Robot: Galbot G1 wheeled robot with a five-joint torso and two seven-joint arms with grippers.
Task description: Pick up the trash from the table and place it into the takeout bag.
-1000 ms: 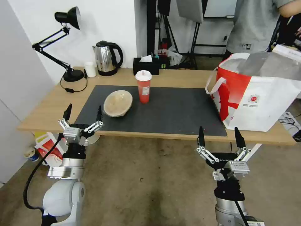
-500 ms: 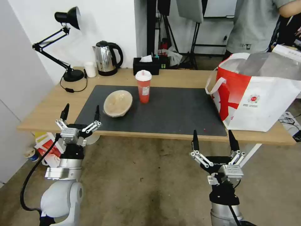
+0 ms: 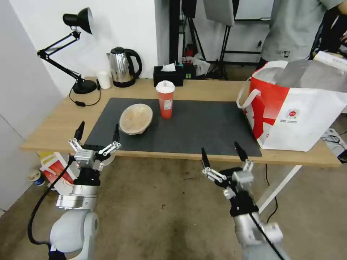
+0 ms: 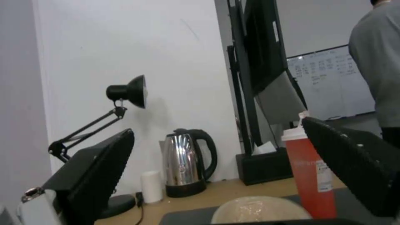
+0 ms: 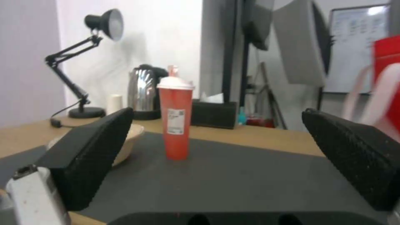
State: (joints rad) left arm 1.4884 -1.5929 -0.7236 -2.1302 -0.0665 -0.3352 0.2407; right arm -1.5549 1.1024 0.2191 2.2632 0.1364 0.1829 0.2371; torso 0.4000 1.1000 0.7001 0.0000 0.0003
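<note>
A tall red drink cup (image 3: 165, 99) with a white lid stands on the dark grey mat (image 3: 202, 126) of the light-wood table (image 3: 50, 126). Just left of it lies a shallow beige bowl (image 3: 136, 118). The white-and-red takeout bag (image 3: 300, 108) stands open at the table's right end. My left gripper (image 3: 98, 128) is open in front of the table's front edge, below the bowl (image 4: 260, 211) and facing it. Farther right, my right gripper (image 3: 221, 150) is open in front of the mat's edge. It faces the cup (image 5: 176, 122), well short of it.
Along the back of the table stand a black desk lamp (image 3: 77, 21), a small white cup (image 3: 104, 79), a steel kettle (image 3: 123, 66) and a black tissue box (image 3: 168, 74). A smaller red-and-white bag (image 3: 54, 169) sits on the floor under the left end. A person stands behind the takeout bag.
My right gripper has swung left and down toward the table's front edge, turning to face the cup. My left gripper has barely shifted. Cup, bowl and bag have not moved.
</note>
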